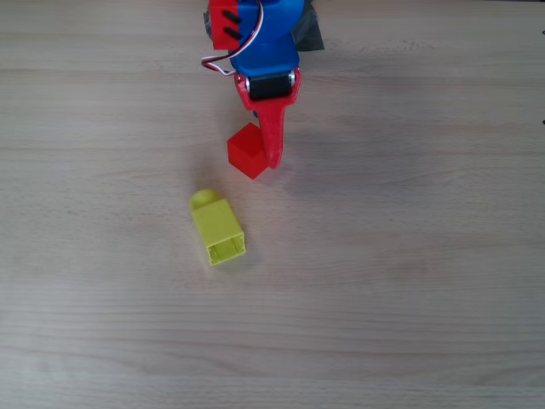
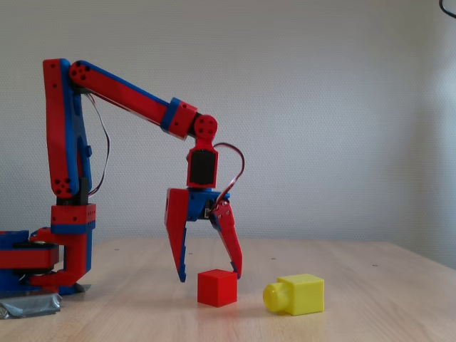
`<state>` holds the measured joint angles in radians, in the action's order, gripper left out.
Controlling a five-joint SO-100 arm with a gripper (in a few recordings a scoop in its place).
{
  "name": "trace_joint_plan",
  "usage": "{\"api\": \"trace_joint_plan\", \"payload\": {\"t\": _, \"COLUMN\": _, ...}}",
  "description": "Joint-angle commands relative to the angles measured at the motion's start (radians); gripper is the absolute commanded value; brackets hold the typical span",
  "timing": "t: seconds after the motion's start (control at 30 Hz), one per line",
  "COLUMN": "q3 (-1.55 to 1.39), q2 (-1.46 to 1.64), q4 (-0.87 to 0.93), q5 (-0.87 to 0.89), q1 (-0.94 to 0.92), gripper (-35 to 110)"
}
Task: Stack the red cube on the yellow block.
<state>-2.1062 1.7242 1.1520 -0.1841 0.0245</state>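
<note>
I judge I'm at the pick-up step: the red cube [image 2: 216, 288] sits on the table [image 1: 409, 256], not yet lifted, and nothing is stacked. In the fixed view my gripper [image 2: 209, 276] hangs just above the wood with its jaws spread, holding nothing, tips down near table level at centre frame. The cube sits low between the two fingers there, though nearer the right one, whose tip looks to be at the cube's upper right corner. In the overhead view the cube [image 1: 249, 152] lies just left of the long red finger, touching or nearly so, upper centre of the frame. The yellow block [image 1: 218, 228] lies on its side below it, near centre, stud end toward the upper left, hollow end toward the lower right, apart from the cube. Next I reckon I need to centre the jaws over the cube, then close squarely on two opposite faces before lifting
</note>
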Motion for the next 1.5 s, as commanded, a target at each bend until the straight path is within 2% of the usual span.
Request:
{"api": "trace_joint_plan", "payload": {"t": 0.0, "q3": 0.028, "q2": 0.034, "q4": -0.012, "q5": -0.023, "q1": -0.021, "gripper": 35}}
{"api": "trace_joint_plan", "payload": {"t": 1.27, "q3": 0.029, "q2": -0.005, "q4": -0.044, "q5": -0.071, "q1": -0.101, "gripper": 37}}
{"api": "trace_joint_plan", "payload": {"t": 1.37, "q3": 0.026, "q2": -0.005, "q4": -0.051, "q5": -0.075, "q1": -0.104, "gripper": 31}}
{"api": "trace_joint_plan", "payload": {"t": 1.47, "q3": 0.026, "q2": -0.006, "q4": -0.054, "q5": -0.074, "q1": -0.104, "gripper": 11}}
